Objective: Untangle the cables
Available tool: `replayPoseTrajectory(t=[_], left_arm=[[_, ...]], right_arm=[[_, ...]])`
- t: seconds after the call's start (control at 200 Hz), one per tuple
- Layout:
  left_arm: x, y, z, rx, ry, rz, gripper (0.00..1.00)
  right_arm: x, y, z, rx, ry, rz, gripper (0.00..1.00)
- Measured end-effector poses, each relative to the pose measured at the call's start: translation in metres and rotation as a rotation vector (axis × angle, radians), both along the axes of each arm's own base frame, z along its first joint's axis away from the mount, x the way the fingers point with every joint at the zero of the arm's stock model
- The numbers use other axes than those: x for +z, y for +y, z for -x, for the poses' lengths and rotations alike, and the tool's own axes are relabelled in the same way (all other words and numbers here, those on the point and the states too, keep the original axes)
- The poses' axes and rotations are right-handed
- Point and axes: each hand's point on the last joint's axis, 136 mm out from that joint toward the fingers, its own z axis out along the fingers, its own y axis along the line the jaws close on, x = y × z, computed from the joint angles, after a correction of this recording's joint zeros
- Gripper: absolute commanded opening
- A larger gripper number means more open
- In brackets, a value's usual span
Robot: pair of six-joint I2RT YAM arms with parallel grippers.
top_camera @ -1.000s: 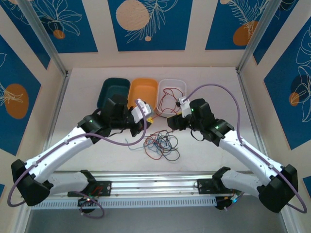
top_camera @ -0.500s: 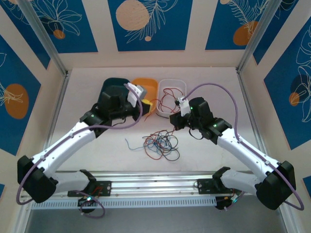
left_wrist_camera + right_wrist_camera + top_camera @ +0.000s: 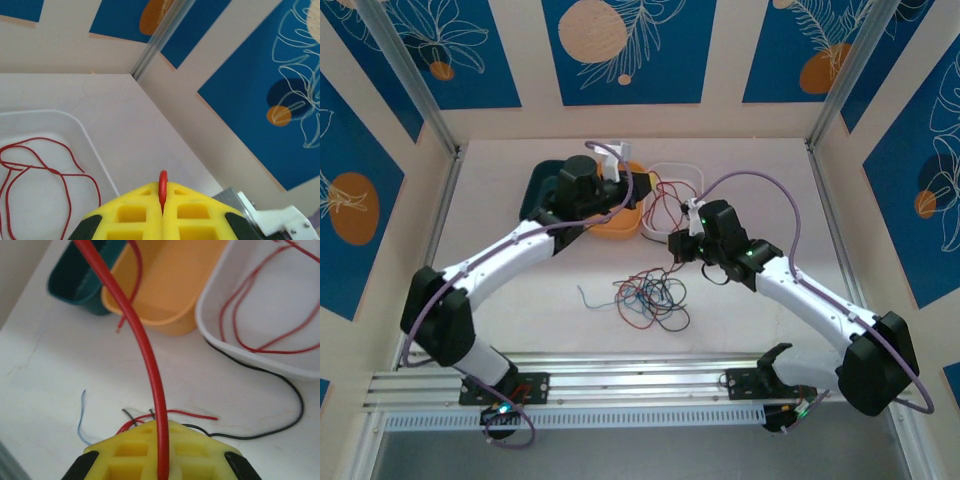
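Far left in the top view, the teal bin (image 3: 536, 196) sits at ten o'clock from the heap, with the orange bin (image 3: 616, 224) just beside it. The left pincer (image 3: 162, 202) hangs above that orange bin, clamped hard on a red cable (image 3: 162, 184). Just a nub of the strand pokes out between the yellow fingers (image 3: 131, 214).

Centre stage is the tangle of cables (image 3: 650, 298), red, black and blue, lying loose on the surface (image 3: 540, 325) at six o'clock from the bins. One blue strand (image 3: 582, 296) strays off toward nine o'clock.

On the right, the right pincer (image 3: 161, 455) is shut on red too, by the look of it the same strand. It climbs away toward eleven o'clock, across the orange bin. A black cable (image 3: 282, 390) curls under the white bin (image 3: 202, 315), where another red loop (image 3: 260, 347) lies.

Now the danger. With both ends pinched, a harder pull could cinch the crossings tighter instead of freeing the strand. It could also drag the whole heap along. The thin wire might slip from the fingers, or catch the orange rim and shift that bin.
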Motion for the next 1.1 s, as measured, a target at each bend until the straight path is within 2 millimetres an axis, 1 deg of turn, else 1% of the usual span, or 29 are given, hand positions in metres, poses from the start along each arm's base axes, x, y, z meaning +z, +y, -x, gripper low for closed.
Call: replayPoseTrajectory(t=[0.135,0.265,0.41,0.51,0.62,0.7,0.785,0.92,1.025,1.1], left_arm=[[-0.019,-0.011,-0.029,0.061,0.074,0.019,0.0],[-0.036,-0.024,-0.055,0.104,0.129,0.032,0.0],[-0.048,-0.034,-0.079,0.143,0.149,0.039,0.0],[-0.056,-0.042,-0.095,0.167,0.155,0.037,0.0],[-0.071,-0.048,-0.112,0.197,0.172,0.014,0.0],[-0.083,-0.05,-0.12,0.216,0.186,-0.014,0.0],[-0.1,-0.05,-0.126,0.233,0.204,-0.052,0.0],[-0.127,-0.049,-0.133,0.255,0.233,-0.115,0.0],[-0.144,-0.049,-0.136,0.261,0.253,-0.155,0.0],[-0.152,-0.05,-0.139,0.262,0.266,-0.168,0.0]], right_arm=[[0.0,-0.023,-0.023,-0.145,0.045,-0.023,0.0],[-0.004,-0.037,-0.041,-0.233,0.09,-0.037,0.0],[-0.01,-0.036,-0.059,-0.266,0.133,-0.029,0.0],[-0.014,-0.034,-0.075,-0.286,0.161,-0.022,0.0],[-0.022,-0.031,-0.094,-0.307,0.192,-0.006,0.0],[-0.031,-0.03,-0.105,-0.321,0.219,0.011,0.0],[-0.044,-0.03,-0.114,-0.334,0.252,0.034,0.0],[-0.066,-0.033,-0.12,-0.352,0.305,0.076,0.0],[-0.076,-0.034,-0.123,-0.361,0.335,0.096,0.0],[-0.08,-0.034,-0.125,-0.362,0.348,0.105,0.07]])
